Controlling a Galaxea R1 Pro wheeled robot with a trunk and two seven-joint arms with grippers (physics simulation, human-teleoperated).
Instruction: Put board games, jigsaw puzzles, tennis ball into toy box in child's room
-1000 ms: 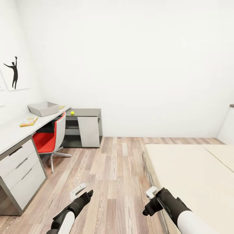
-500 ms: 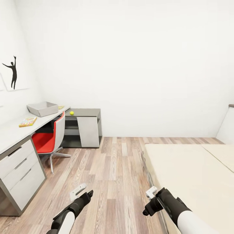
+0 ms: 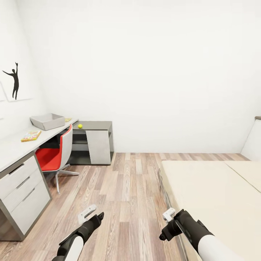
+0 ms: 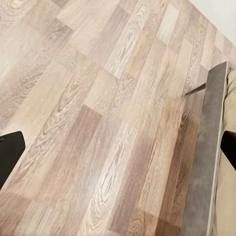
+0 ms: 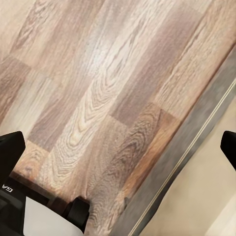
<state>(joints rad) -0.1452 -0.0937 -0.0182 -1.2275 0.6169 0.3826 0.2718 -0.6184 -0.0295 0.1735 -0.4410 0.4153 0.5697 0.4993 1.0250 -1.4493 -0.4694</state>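
Both grippers, left (image 3: 95, 217) and right (image 3: 163, 235), spread wide, empty, low over wood-plank floor (image 3: 130, 181). Small yellow-green tennis ball (image 3: 80, 126) on dark-topped cabinet at the desk's far end; shallow light-grey toy box (image 3: 48, 121) on pale-topped desk (image 3: 11, 148).

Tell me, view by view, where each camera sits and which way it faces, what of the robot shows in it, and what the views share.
Head view: from the robot's head, forward and down the room toward the table, toy box and bed; both forearms, left gripper and right gripper show.
Left wrist view: on the left arm, facing down at the wood floor; dark fingertips at the edges.
Right wrist view: on the right arm, facing down at the floor; fingertips at the edges.
Shared: both wrist views catch the bed's grey edge.
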